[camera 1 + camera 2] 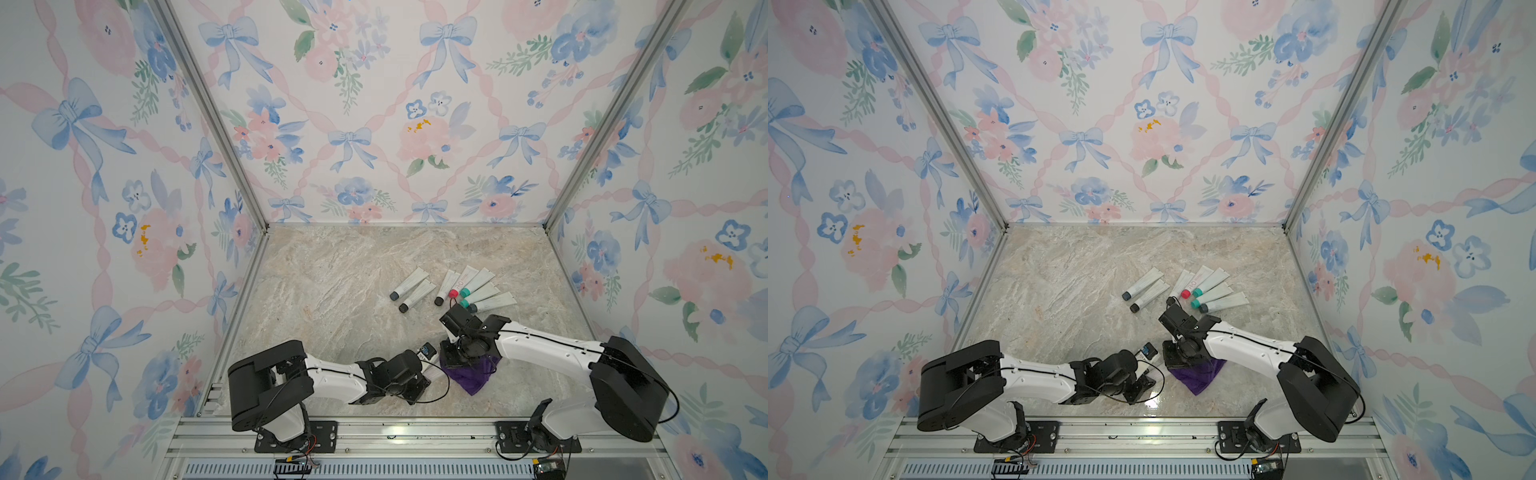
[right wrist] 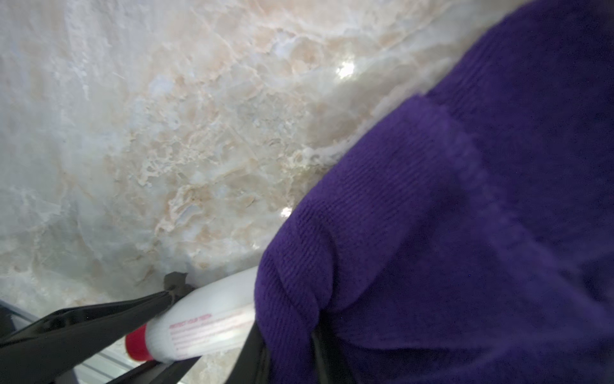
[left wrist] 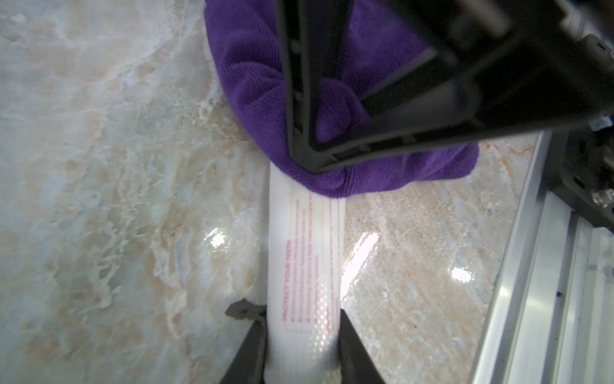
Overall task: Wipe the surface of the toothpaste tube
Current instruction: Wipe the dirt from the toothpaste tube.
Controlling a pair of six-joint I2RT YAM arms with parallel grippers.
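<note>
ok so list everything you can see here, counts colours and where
held tube: 1, white, pink print, red cap, low over the table front
loose tubes: 7, white, caps dark, red or teal, lying mid-table ahead of the right arm
cloth: 1, purple, pressed on the held tube's end
tabletop: 1, beige marble look
walls: 3, floral with blue bows
arms: 2, black and white, front edge
left gripper: shut on the held tube
right gripper: shut on the cloth

White smooth shells on left arm [image 1: 332, 376] and right arm [image 1: 548, 351], small dark screw holes, big black boxy joints, thin black cables looping along both, black base plates [image 1: 324, 428] with silver screws, left gripper [image 3: 302, 335] and right gripper [image 3: 314, 166] all black
</note>
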